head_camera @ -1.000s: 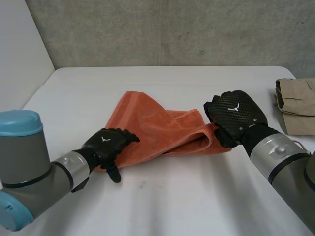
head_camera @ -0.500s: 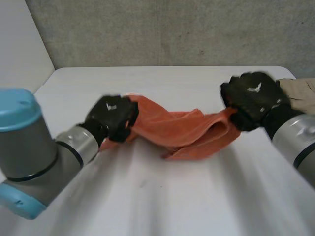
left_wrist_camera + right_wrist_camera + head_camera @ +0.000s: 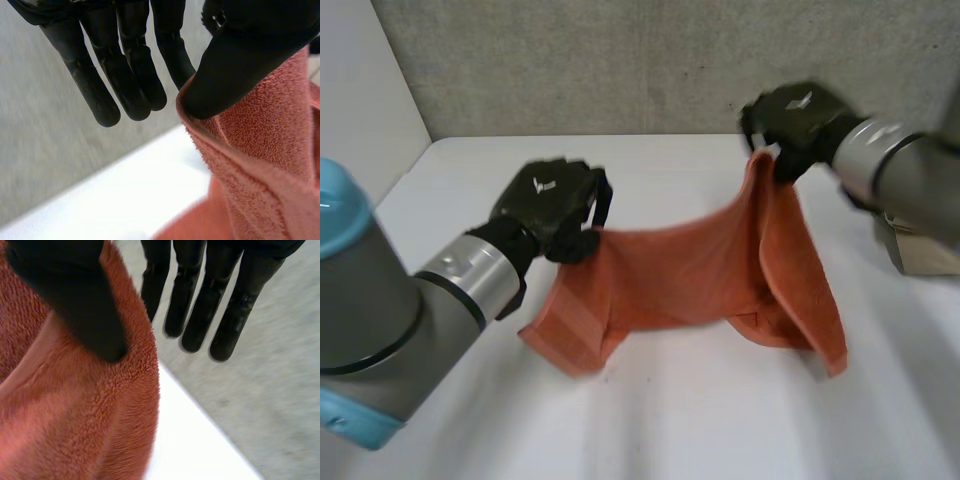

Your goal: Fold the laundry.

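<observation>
An orange towel (image 3: 690, 268) hangs stretched between my two hands above the white table (image 3: 720, 420). My left hand (image 3: 555, 205) holds its left top corner, and the cloth below that corner touches the table. In the left wrist view the thumb (image 3: 240, 60) presses the towel's hem (image 3: 270, 150) while the other fingers (image 3: 120, 75) stay straight beside it. My right hand (image 3: 795, 118) is raised higher at the back right and grips the other top corner. There too the thumb (image 3: 75, 300) pins the towel (image 3: 75, 415).
A folded beige garment (image 3: 925, 250) lies at the table's right edge, just behind my right arm. A grey concrete wall (image 3: 650, 60) runs along the far side of the table.
My left hand closed on the towel's corner and both hands rose, the right one going up and back. The towel left the table and now hangs spread between them.
</observation>
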### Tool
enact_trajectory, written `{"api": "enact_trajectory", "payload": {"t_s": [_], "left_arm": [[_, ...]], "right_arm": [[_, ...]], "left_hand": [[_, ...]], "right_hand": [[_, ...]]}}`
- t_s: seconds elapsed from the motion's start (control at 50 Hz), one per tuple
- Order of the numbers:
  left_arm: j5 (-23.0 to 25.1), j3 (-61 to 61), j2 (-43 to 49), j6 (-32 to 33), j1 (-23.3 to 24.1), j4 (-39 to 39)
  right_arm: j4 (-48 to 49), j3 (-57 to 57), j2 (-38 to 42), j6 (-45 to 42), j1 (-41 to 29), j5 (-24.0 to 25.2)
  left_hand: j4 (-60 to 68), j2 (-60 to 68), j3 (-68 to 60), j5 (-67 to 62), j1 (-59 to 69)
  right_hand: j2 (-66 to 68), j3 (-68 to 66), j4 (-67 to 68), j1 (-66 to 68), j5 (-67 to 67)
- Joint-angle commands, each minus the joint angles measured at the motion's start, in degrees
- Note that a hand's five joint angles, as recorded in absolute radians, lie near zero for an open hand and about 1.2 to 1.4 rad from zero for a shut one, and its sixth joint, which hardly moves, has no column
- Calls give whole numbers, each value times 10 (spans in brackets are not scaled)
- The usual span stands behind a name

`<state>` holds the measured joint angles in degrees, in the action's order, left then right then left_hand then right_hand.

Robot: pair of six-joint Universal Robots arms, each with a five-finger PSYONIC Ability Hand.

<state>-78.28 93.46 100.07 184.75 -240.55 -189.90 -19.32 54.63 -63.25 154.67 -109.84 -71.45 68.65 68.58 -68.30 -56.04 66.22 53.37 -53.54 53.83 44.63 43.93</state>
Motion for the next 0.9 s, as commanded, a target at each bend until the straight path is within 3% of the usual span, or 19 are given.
{"api": "enact_trajectory", "payload": {"t_s": [0.02, 0.14, 0.2, 0.32, 0.42, 0.6, 0.9], "left_arm": [[-39, -14, 96, 7, -36, -1], [-41, -26, 102, 7, -59, 1], [-40, -25, 101, 7, -69, 1], [-40, -18, 101, 7, -73, 0], [-40, -14, 103, 6, -74, -1], [-40, -12, 104, 6, -77, -1], [-39, -11, 118, 6, -78, -2]], "right_arm": [[-19, -9, 86, -32, -51, -43], [29, 54, 62, 68, -51, -171], [55, 109, 21, 116, -46, -195], [78, 266, -82, 169, 12, -175], [99, 368, -101, 145, 28, -140], [248, 538, -140, 67, 105, -128], [301, 505, -41, 55, 120, -129]], "left_hand": [[114, 114, -117, -140, 138], [114, 114, -117, -140, 138], [114, 114, -117, -140, 138], [114, 114, -117, -140, 138], [114, 114, -117, -140, 138], [114, 114, -117, -140, 138], [114, 114, -117, -140, 138]], "right_hand": [[-434, 435, -438, -346, -439], [-434, 435, -438, -346, -439], [-434, 435, -438, -346, -439], [-434, 435, -438, -346, -439], [-434, 435, -438, -346, -439], [-434, 435, -438, -346, -439], [-359, 361, -364, -272, -365]]}}
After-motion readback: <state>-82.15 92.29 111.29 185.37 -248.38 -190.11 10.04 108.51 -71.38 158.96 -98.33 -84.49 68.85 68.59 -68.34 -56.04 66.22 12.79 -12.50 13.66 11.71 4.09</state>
